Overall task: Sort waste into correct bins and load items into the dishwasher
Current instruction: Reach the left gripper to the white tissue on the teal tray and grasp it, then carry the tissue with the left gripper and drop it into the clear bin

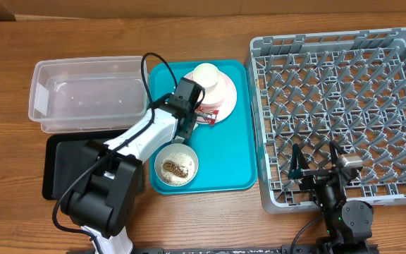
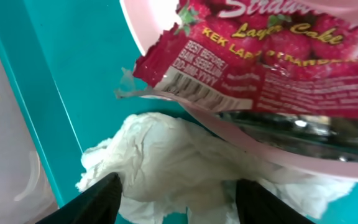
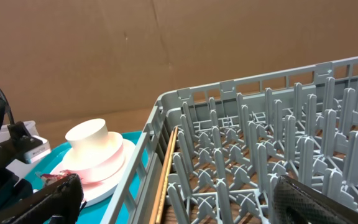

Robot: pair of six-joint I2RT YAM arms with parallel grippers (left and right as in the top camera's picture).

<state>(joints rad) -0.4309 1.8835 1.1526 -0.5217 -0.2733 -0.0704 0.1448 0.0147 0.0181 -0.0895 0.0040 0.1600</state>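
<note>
A crumpled white napkin lies on the teal tray between the fingers of my left gripper, which stands open astride it. Just beyond it, the red snack wrapper hangs over the rim of the pale-pink plate. From overhead, my left gripper is at the plate's near edge, beside the wrapper. A pale cup sits upright in a pink bowl on the plate. A grey-white bowl holds rice and a brown lump. My right gripper hangs open over the dish rack's front left corner.
The clear tub stands left of the teal tray, with the black tray in front of it, partly under my left arm. A thin wooden stick lies along the rack's left wall.
</note>
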